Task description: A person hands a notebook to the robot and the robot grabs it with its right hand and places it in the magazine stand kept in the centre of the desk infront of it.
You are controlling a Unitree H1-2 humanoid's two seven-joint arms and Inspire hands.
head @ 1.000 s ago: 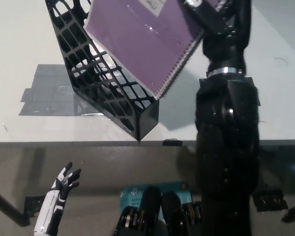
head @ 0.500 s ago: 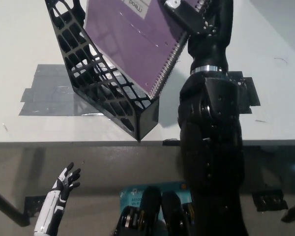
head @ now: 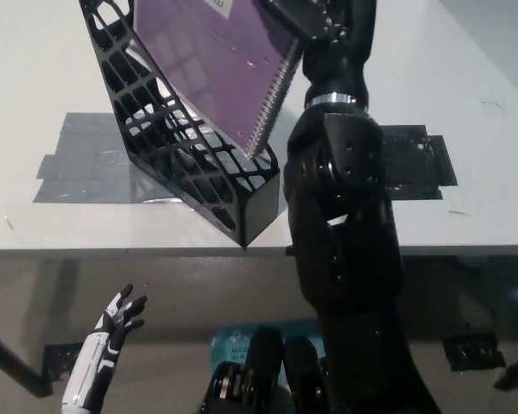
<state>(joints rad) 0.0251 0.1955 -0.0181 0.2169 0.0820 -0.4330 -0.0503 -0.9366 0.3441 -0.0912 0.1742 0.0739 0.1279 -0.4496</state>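
Purple notebook (head: 211, 65) gripped by right robot hand (head: 315, 19), held over stand (head: 177, 147); could snag on mesh wall, tipping stand.

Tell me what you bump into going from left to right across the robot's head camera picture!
White left hand, low at the lower left → black magazine stand on the desk → purple notebook going into it → black right hand gripping the notebook at the top.
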